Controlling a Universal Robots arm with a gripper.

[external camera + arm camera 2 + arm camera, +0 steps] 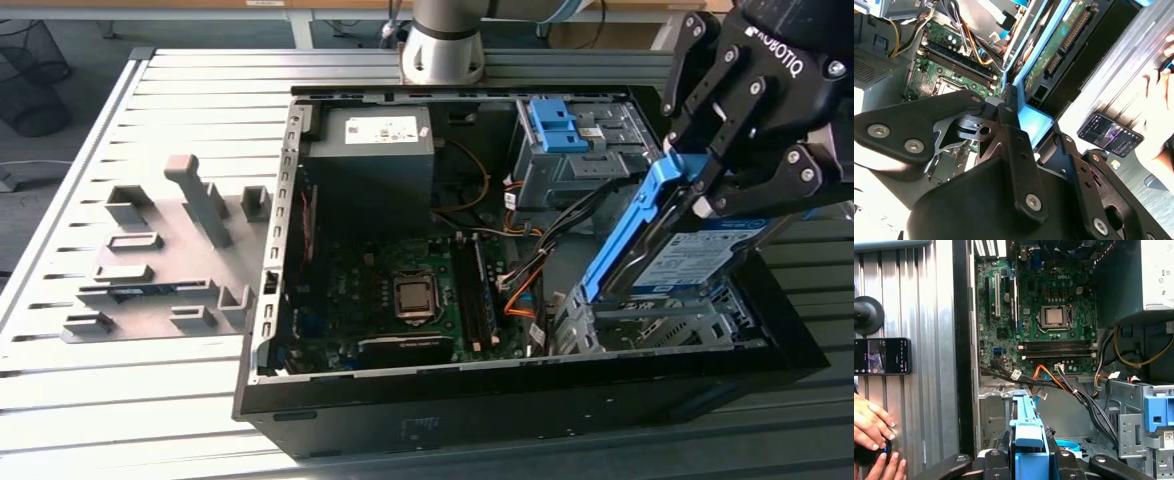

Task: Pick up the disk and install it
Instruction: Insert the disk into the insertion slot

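Note:
My gripper (694, 185) is shut on the disk (683, 258), a silver drive with a white-and-blue label in a blue plastic frame. The disk hangs tilted on edge, its lower end just above the metal drive cage (654, 322) at the front corner of the open computer case (534, 405), on the exterior view's right. In the second wrist view the gripper (1021, 116) clamps the frame's blue end, and the disk's (1054, 52) green circuit side shows. In the first wrist view the disk's blue frame (1029, 432) sits between the fingers (1004, 460).
Inside the case are the motherboard (400, 290), a grey power supply (374, 150), bundled cables (521, 270) and a bare blue bracket (554, 125). A grey fixture plate (160, 260) lies on the slatted table. A person's hands (871, 425) and a phone (881, 356) are beside the case.

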